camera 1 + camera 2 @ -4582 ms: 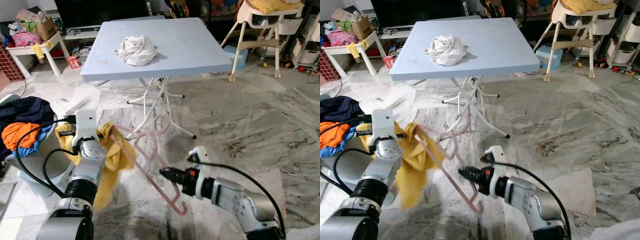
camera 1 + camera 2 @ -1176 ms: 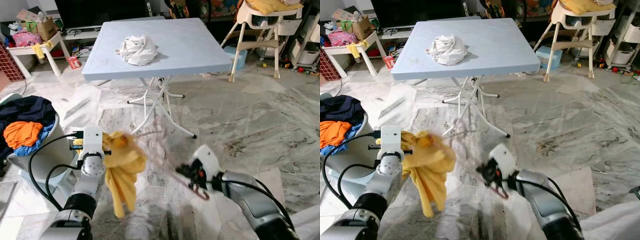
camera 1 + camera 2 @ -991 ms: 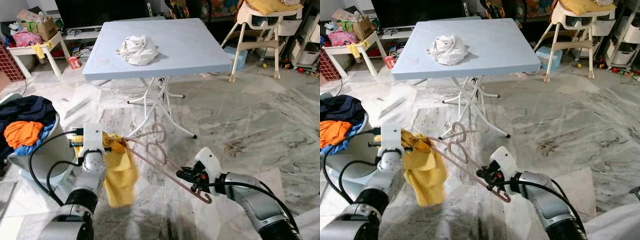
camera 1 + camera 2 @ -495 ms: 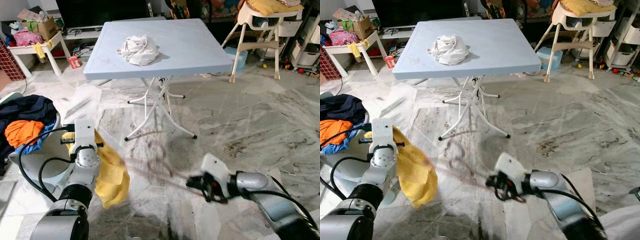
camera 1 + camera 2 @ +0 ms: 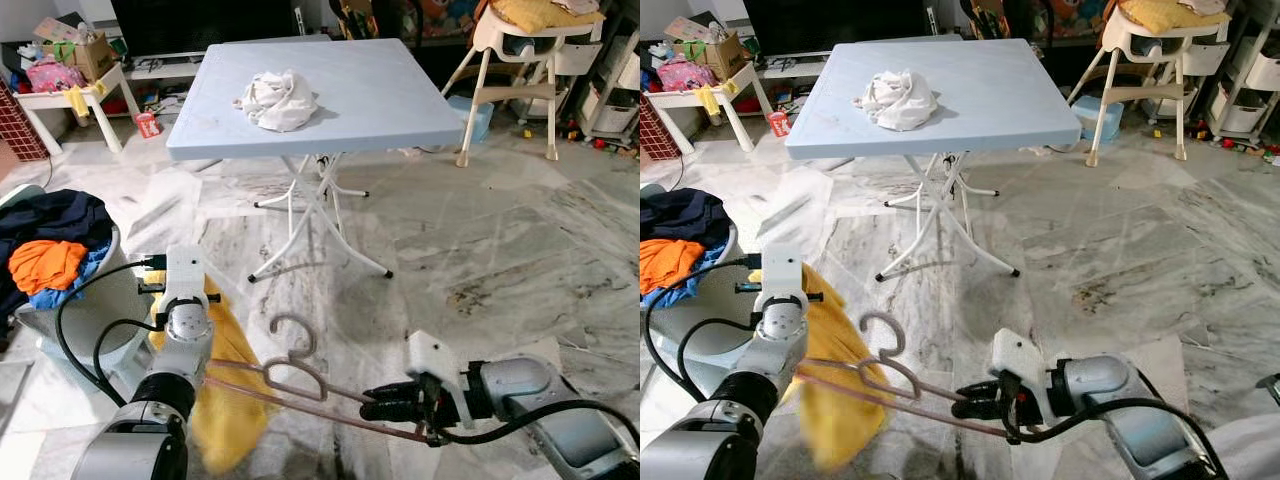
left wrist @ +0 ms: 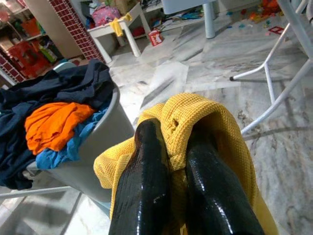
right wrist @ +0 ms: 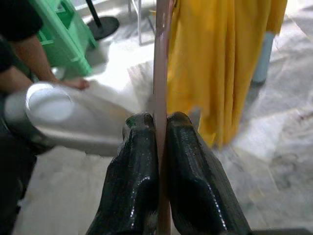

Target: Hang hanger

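While the right gripper [image 5: 372, 407] clamps its two black fingers [image 7: 139, 166] tight on one end of the pink hanger [image 5: 300, 384], the hanger stretches away from it toward the robot's left, low over the marble floor [image 5: 480, 250], its hook [image 5: 291, 330] curling upward near its middle. At the hanger's far end hangs the yellow cloth [image 5: 226, 380], pinched between the closed fingers of the left gripper [image 6: 171, 147], with a fold of the knit bunched over the fingertips [image 6: 149, 142]. Just beyond the left gripper, on its outer side, sits a grey laundry basket [image 5: 70, 330] heaped with dark, orange and blue clothes [image 5: 45, 240]. Ahead of both grippers, well apart from them, stands a light blue folding table [image 5: 400, 110] carrying a crumpled white cloth [image 5: 275, 100]. A white high chair [image 5: 520, 50] stands farther off, past the right gripper's side.
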Robot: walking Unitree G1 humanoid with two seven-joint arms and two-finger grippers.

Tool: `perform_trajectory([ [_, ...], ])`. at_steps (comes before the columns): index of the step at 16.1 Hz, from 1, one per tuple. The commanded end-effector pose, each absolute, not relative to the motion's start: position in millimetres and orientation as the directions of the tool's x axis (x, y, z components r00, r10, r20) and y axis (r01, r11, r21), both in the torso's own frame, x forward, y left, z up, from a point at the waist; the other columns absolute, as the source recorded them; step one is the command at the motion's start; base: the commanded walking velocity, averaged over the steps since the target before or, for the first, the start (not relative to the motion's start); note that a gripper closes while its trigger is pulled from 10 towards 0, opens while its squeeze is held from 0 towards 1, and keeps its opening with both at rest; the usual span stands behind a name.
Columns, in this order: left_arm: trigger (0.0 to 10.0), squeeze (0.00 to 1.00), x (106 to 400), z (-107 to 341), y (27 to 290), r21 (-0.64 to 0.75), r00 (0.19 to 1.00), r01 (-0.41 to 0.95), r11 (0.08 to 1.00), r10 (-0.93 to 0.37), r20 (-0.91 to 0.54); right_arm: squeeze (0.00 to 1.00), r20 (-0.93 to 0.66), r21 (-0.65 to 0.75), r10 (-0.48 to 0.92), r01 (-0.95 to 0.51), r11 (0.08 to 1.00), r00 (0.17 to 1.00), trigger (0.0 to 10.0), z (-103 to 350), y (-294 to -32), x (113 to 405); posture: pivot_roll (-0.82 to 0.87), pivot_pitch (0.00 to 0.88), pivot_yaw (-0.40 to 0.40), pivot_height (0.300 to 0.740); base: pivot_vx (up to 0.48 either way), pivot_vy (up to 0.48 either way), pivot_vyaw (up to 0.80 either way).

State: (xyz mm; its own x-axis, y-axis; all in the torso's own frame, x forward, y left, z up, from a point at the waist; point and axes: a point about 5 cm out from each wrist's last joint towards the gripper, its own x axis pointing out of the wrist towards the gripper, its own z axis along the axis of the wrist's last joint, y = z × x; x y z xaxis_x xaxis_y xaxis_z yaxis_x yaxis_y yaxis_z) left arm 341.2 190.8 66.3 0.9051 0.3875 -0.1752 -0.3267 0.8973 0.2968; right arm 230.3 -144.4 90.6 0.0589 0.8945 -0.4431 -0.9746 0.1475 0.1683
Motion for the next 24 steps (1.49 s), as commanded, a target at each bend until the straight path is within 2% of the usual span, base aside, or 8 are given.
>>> perform_trajectory([
  [1,10.0,0.0,342.8,69.2,186.8,0.299,0.914,-0.32,0.899,0.376,-0.153,0.0,-0.418,0.162,0.908,-0.981,0.11,0.033,10.0,96.9,-139.5,229.7,0.03,0.01,0.041,0.74,0.0,0.0,0.0],
  [3,10.0,0.0,345.6,79.8,172.6,0.25,0.941,-0.296,0.922,0.326,-0.086,0.0,-0.604,0.036,0.766,-0.952,0.304,0.222,10.0,66.1,-149.8,248.0,0.03,0.01,0.04,0.74,0.0,0.0,0.0],
  [7,10.0,0.0,350.9,105.2,192.3,0.22,0.899,-0.432,0.875,0.437,0.026,0.0,-0.662,0.065,0.729,-0.955,0.29,0.176,10.0,50.1,-153.5,233.3,0.03,0.01,0.041,0.74,0.0,0.0,0.0],
  [9,10.0,0.0,354.1,113.8,191.6,0.192,0.904,-0.424,0.885,0.425,0.038,0.0,-0.697,0.025,0.687,-0.95,0.31,0.206,10.0,40.0,-155.0,235.9,0.04,0.011,0.041,0.74,0.0,0.0,0.0],
  [11,10.0,0.0,356.3,122.3,185.4,0.166,0.909,-0.416,0.894,0.415,0.046,0.0,-0.695,-0.009,0.637,-0.889,0.457,0.334,10.0,28.0,-149.3,247.3,0.04,0.007,0.042,0.74,0.0,0.0,0.0],
  [17,10.0,0.0,346.2,88.1,154.5,0.184,0.959,-0.253,0.95,0.272,-0.085,0.0,-0.6,0.121,0.792,-0.965,0.234,0.117,10.0,29.0,-118.4,217.7,0.04,0.0,0.049,0.74,0.0,0.0,0.0],
  [21,10.0,0.0,337.0,71.5,138.3,0.183,0.973,-0.153,0.971,0.181,-0.146,0.0,-0.565,0.157,0.816,-0.955,0.25,0.121,10.0,34.5,-119.0,219.6,0.04,0.0,0.045,0.74,0.0,0.0,0.0],
  [24,10.0,0.0,330.9,66.5,124.1,0.182,0.983,-0.071,0.981,0.099,-0.152,0.0,-0.538,0.171,0.807,-0.906,0.386,0.243,10.0,35.8,-120.0,234.8,0.04,0.0,0.045,0.74,0.0,0.0,0.0],
])
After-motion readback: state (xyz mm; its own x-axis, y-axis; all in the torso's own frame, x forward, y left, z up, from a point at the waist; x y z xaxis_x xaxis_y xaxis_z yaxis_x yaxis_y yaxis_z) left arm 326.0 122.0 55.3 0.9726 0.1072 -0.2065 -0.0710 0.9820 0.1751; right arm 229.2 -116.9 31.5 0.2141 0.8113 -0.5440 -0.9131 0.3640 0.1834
